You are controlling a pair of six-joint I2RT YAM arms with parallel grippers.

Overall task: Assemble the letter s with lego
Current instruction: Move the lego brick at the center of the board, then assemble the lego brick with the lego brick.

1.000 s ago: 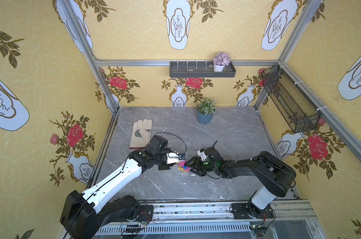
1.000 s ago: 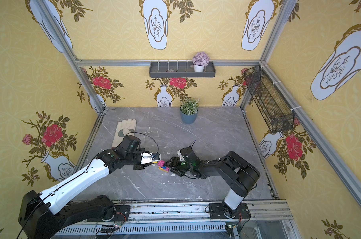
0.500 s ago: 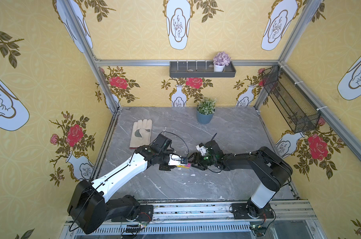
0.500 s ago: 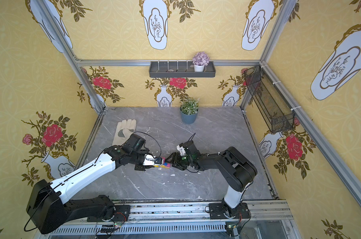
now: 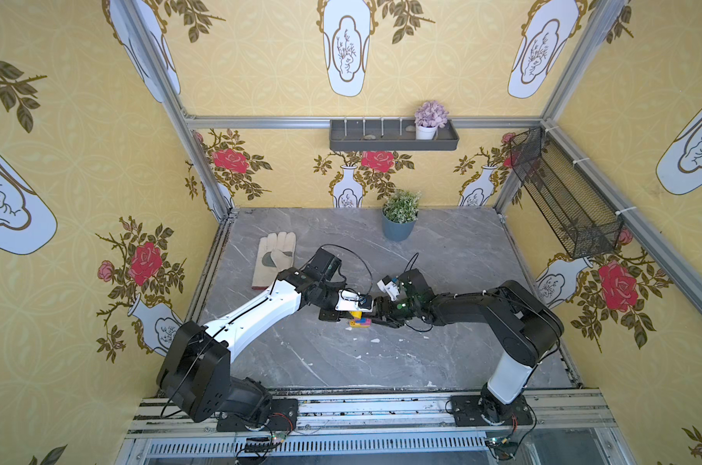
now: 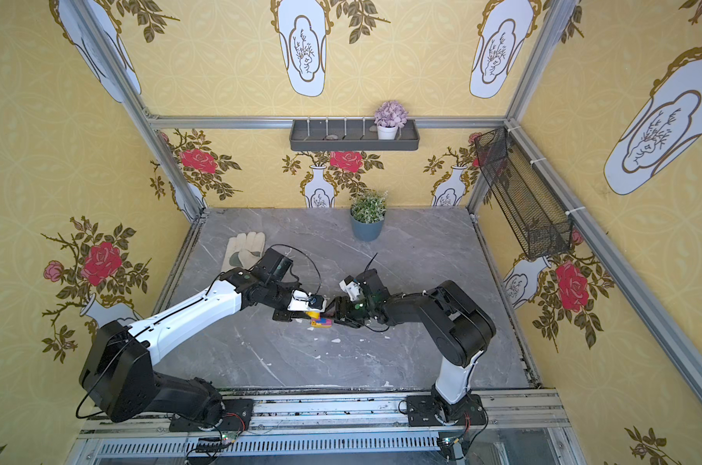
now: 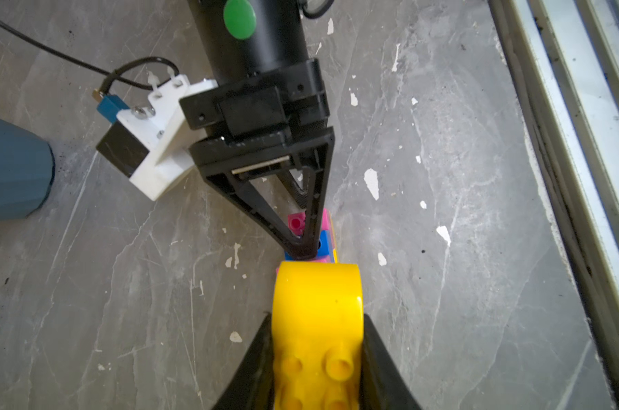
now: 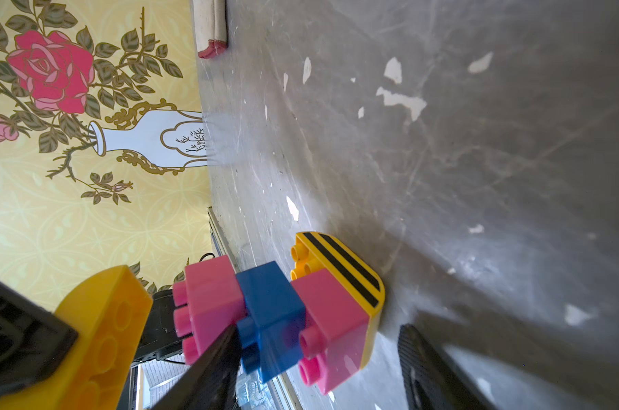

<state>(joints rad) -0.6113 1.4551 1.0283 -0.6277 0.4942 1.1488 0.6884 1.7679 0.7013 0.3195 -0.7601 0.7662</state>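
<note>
Left gripper (image 7: pixel 317 328) pinching a yellow brick (image 7: pixel 317 301) beside a joined brick stack (image 8: pixel 270 305) lying on the table (image 5: pixel 442 261), right gripper (image 8: pixel 318 333) straddling it, jaws standing apart.

My left arm (image 5: pixel 261 310) is stretched longer across the table than a second ago, its elbow raised and farther from the front rail (image 5: pixel 381 406). The left gripper (image 5: pixel 355 315), clamped on the yellow brick (image 7: pixel 317 312), now sits a little closer to the right gripper (image 5: pixel 375 319), so the gap between them is narrower. Both are slightly farther from the rail than before. The joined bricks (image 5: pixel 362 323) now lie right at the yellow brick's end.
</note>
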